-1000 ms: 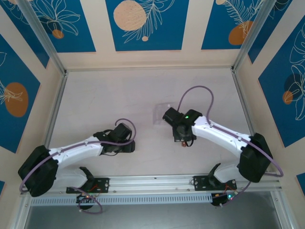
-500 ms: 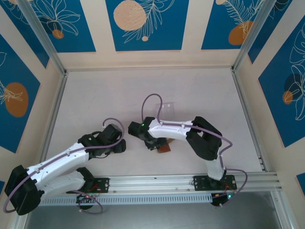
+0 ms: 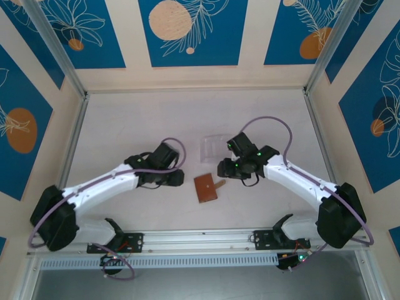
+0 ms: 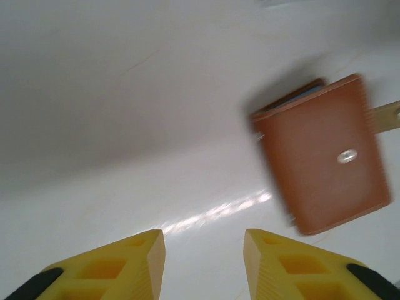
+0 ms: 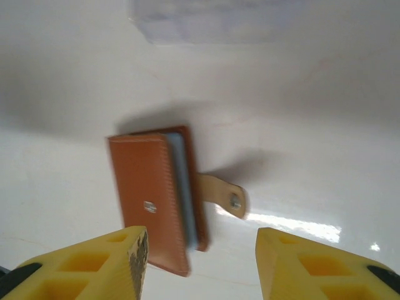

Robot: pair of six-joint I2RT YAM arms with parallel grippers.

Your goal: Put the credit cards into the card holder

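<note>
The card holder (image 3: 206, 187) is a brown leather wallet lying folded on the table, its tan snap tab (image 3: 220, 184) sticking out to the right. My left gripper (image 3: 180, 178) sits just left of it, open and empty; in the left wrist view the card holder (image 4: 322, 159) lies ahead and to the right of that gripper (image 4: 203, 262). My right gripper (image 3: 220, 169) hovers just above and right of it, also open. In the right wrist view the card holder (image 5: 153, 194) shows a grey-blue inner edge, off the gripper (image 5: 200, 265). The credit cards are out of view.
A clear plastic slotted stand (image 3: 215, 146) stands just behind the wallet, also at the top of the right wrist view as the stand (image 5: 250, 19). An aluminium rail (image 3: 200, 240) runs along the near edge, and metal posts frame the sides.
My right arm has swung back to the right and opened, leaving the wallet lying free on the table. My left gripper has moved right toward the wallet, its jaws somewhat narrower.
</note>
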